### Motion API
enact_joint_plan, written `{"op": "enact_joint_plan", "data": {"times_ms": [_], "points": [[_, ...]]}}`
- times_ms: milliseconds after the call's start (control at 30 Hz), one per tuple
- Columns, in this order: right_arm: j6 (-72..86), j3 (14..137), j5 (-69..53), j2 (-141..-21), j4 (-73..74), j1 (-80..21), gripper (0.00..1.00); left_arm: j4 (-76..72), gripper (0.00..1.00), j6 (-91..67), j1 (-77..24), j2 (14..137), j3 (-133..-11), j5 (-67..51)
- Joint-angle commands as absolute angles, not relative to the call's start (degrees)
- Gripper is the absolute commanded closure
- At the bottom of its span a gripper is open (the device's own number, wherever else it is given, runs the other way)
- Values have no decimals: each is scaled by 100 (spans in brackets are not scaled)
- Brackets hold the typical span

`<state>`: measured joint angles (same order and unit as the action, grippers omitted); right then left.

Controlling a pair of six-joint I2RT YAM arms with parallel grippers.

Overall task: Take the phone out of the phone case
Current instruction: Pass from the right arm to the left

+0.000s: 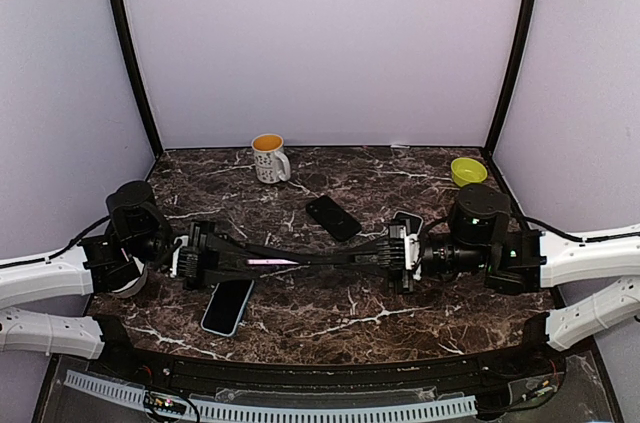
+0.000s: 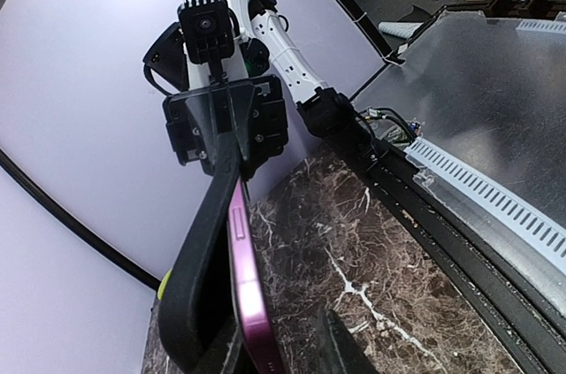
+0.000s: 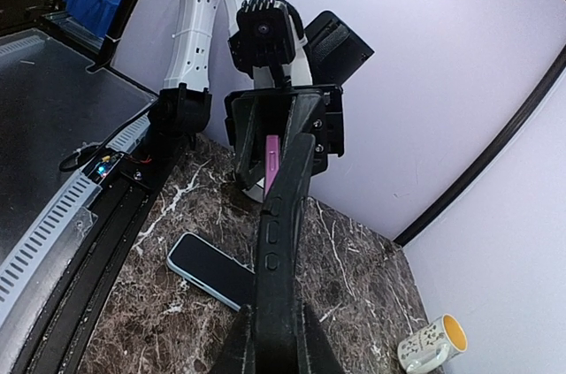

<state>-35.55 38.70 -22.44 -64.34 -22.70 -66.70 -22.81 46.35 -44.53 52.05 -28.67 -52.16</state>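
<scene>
left claw [image 1: 228,261] is part open around phone [image 2: 250,303] end | right claw [image 1: 372,255] is clamped on phone case [image 3: 276,241] end | both are held aloft between claws, off the desk [image 1: 330,318] | phone is judged stiff, slick, breakable; case pliable, best gripped at rim | long axis is laid claw to claw, edge-on

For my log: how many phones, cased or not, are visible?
4: pink phone held by right end effector, left end effector part open around it; blue phone near left; black phone centre; fourth phone partly hidden by right arm.
</scene>
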Motion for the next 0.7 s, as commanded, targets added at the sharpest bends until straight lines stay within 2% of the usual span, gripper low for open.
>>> {"op": "enact_joint_plan", "data": {"times_ms": [0,267,333,433,500,533,600,667], "points": [[-3604,3973,-2433,-6362,-3140,-6842,100,-2615,71,4664,-4440,5147,-2752,-4840],[-3580,3969,-2396,-6540,-3404,-6903,100,-2885,71,4641,-4442,5120,-2674,-4582],[-3562,3964,-2399,-6580,-3508,-6921,100,-2908,72,4633,-4445,5132,-2666,-4582],[-3543,3973,-2407,-6631,-3621,-6933,100,-2893,80,4613,-4445,5145,-2670,-4629],[-3521,3993,-2473,-6647,-3673,-6934,100,-2863,73,4595,-4447,5162,-2668,-4645],[-3502,4017,-2532,-6658,-3660,-6927,100,-2851,62,4572,-4441,5169,-2671,-4664],[-3498,4093,-2677,-6706,-3511,-6927,100,-2874,51,4538,-4441,5156,-2657,-4704],[-3456,4117,-2787,-6745,-3492,-6934,100,-2892,49,4512,-4443,5142,-2647,-4739]]}}
